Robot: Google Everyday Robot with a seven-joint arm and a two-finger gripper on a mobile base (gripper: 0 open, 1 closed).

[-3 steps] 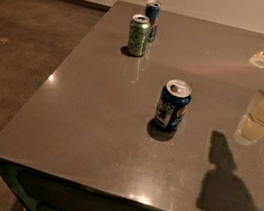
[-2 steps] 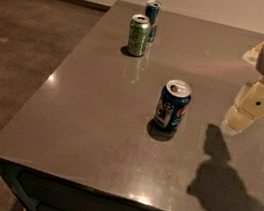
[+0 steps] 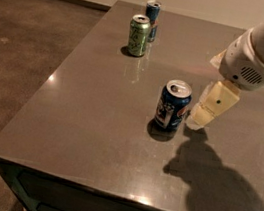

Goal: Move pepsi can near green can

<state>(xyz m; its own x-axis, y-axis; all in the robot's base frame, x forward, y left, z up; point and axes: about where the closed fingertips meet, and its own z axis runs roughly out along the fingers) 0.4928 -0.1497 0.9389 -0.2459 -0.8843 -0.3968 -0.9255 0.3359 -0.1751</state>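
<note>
Against the frame 0.7 s back, the gripper [image 3: 198, 120] is now further left and a little lower: it was well off the pepsi can [image 3: 173, 105] and now sits just beside the can's right side, tip near the can's lower half. I cannot tell whether they touch. Its shadow [image 3: 219, 189] on the table [image 3: 93, 121] has shifted left with it and now reaches almost to the can's base. None of the cans have moved. The pepsi can stands upright at mid-table, well apart from the green can [image 3: 139, 35], which is upright near the far left edge with the slim blue can [image 3: 152, 12] just behind it. The arm [image 3: 263, 49] comes in from the upper right, white wrist housing high, the cream gripper angled down and to the left toward the can. The claw is spread wide; nothing is seen in its grasp.
</note>
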